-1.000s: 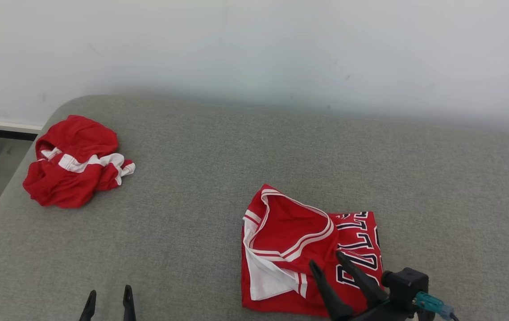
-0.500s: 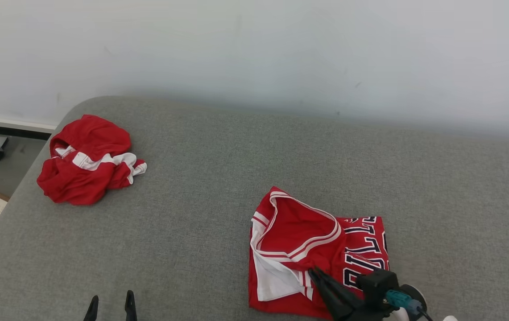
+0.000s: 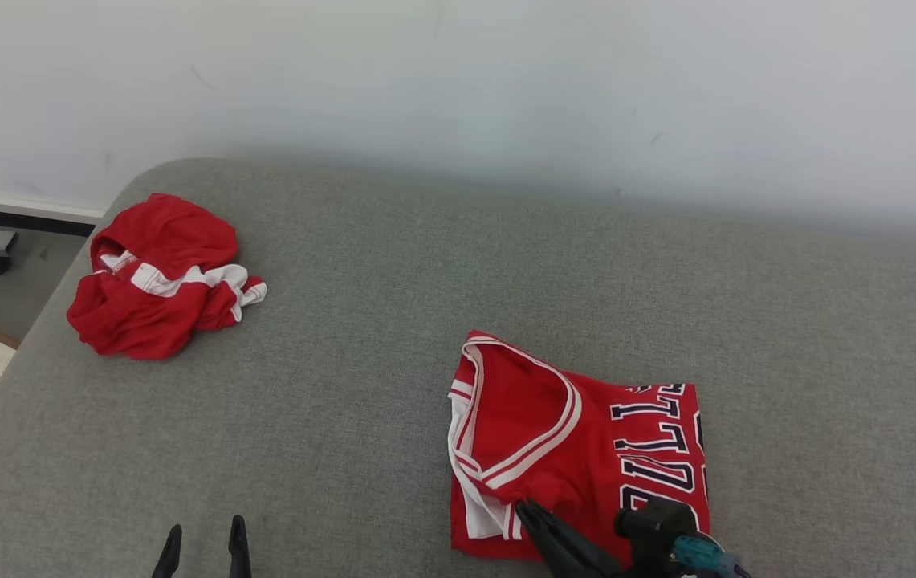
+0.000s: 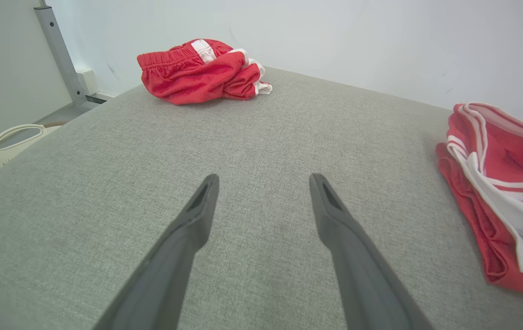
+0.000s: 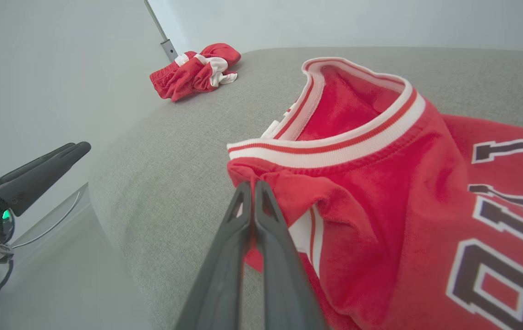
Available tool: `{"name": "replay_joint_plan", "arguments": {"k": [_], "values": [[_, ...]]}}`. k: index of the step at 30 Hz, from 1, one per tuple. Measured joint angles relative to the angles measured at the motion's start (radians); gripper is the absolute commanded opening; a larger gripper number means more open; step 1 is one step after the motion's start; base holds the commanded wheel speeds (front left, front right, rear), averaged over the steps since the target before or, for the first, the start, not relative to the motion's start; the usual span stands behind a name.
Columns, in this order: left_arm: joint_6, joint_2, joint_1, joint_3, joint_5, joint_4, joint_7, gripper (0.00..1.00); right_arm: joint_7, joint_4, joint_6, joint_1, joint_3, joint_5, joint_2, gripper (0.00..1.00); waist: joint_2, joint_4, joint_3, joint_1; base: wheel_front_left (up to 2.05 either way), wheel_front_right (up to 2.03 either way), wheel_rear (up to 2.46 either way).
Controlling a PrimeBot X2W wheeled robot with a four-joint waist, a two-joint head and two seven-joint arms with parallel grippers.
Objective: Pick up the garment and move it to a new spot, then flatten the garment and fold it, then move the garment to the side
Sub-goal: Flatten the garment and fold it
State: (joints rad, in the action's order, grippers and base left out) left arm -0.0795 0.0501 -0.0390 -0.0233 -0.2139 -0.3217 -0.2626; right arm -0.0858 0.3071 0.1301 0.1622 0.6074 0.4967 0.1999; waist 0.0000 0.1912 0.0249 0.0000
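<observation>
Right wrist view: right claw [image 5: 252, 184] clamped on a near fold of the jersey [image 5: 380, 151]
Jersey from claw: bulk spreads ahead, rightward
Left claw [image 4: 263, 176]: spread wide, empty, well apart

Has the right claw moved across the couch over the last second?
Yes. The right claw has shifted left, nearer the crumpled red shorts, from the dark lettering on the red jersey to its striped edge, closing on it.
</observation>
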Motion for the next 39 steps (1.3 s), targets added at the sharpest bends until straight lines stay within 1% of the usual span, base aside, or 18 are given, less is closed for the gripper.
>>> {"name": "replay_joint_plan", "arguments": {"k": [9, 15, 16, 17, 18, 19, 20, 23, 27, 30, 33, 35, 39], "values": [[0.006, 0.000, 0.005, 0.011, -0.014, -0.006, 0.000, 1.00, -0.002, 0.001, 0.000, -0.018, 0.063, 0.054, -0.015, 0.00, 0.0000, 0.001, 0.015, 0.0000, 0.00, 0.00, 0.00], [0.009, 0.000, 0.021, 0.016, -0.019, -0.009, 0.000, 1.00, -0.013, 0.054, 0.000, -0.013, 0.103, 0.111, -0.036, 0.00, 0.0000, 0.000, 0.020, 0.0000, 0.00, 0.00, 0.00], [0.009, 0.000, 0.021, 0.016, -0.020, -0.010, 0.000, 1.00, -0.016, 0.068, 0.000, -0.007, 0.109, 0.112, -0.036, 0.15, 0.0000, 0.000, 0.020, 0.0000, 0.00, 0.00, 0.00], [0.009, 0.000, 0.021, 0.017, -0.022, -0.012, 0.000, 1.00, -0.020, 0.079, 0.000, 0.000, 0.115, 0.116, -0.036, 0.41, 0.0000, -0.001, 0.020, 0.0000, 0.00, 0.00, 0.00], [0.009, 0.000, 0.021, 0.018, -0.023, -0.013, 0.000, 1.00, -0.022, 0.090, 0.000, 0.004, 0.118, 0.123, -0.037, 0.41, 0.0000, -0.002, 0.019, 0.0000, 0.00, 0.00, 0.00], [0.010, 0.000, 0.021, 0.019, -0.024, -0.013, 0.000, 1.00, -0.026, 0.097, 0.000, 0.007, 0.124, 0.132, -0.037, 0.95, 0.0000, -0.003, 0.019, 0.0000, 0.00, 0.00, 0.00], [0.010, 0.000, 0.021, 0.019, -0.026, -0.013, 0.000, 1.00, -0.029, 0.102, 0.000, 0.009, 0.131, 0.138, -0.036, 1.00, 0.0000, -0.005, 0.018, 0.0000, 0.00, 0.00, 0.00], [0.011, 0.000, 0.022, 0.016, -0.026, -0.013, 0.000, 1.00, -0.056, 0.100, 0.000, 0.025, 0.140, 0.156, -0.027, 1.00, 0.0000, -0.011, 0.016, 0.0000, 0.00, 0.00, 0.00], [0.012, 0.000, 0.021, 0.011, -0.026, -0.012, 0.000, 1.00, -0.103, 0.062, 0.000, 0.042, 0.138, 0.197, -0.009, 1.00, 0.0000, -0.021, 0.012, 0.0000, 0.00, 0.00, 0.00], [0.012, 0.000, 0.019, 0.009, -0.026, -0.010, 0.000, 1.00, -0.130, 0.032, 0.000, 0.046, 0.112, 0.216, 0.009, 1.00, 0.0000, -0.030, 0.009, 0.0000, 0.00, 0.00, 0.00], [0.012, 0.000, 0.019, 0.007, -0.025, -0.008, 0.000, 1.00, -0.154, 0.022, 0.000, 0.057, 0.058, 0.211, 0.033, 1.00, 0.0000, -0.037, 0.007, 0.0000, 0.00, 0.00, 0.00], [0.012, 0.000, 0.019, 0.007, -0.025, -0.006, 0.000, 1.00, -0.163, 0.026, 0.000, 0.062, 0.002, 0.192, 0.043, 1.00, 0.0000, -0.040, 0.006, 0.0000, 0.00, 0.00, 0.00], [0.012, 0.000, 0.019, 0.005, -0.015, 0.005, 0.000, 1.00, -0.172, 0.061, 0.000, 0.060, -0.121, 0.111, 0.050, 1.00, 0.0000, -0.040, 0.002, 0.0000, 0.00, 0.00, 0.00]]}}
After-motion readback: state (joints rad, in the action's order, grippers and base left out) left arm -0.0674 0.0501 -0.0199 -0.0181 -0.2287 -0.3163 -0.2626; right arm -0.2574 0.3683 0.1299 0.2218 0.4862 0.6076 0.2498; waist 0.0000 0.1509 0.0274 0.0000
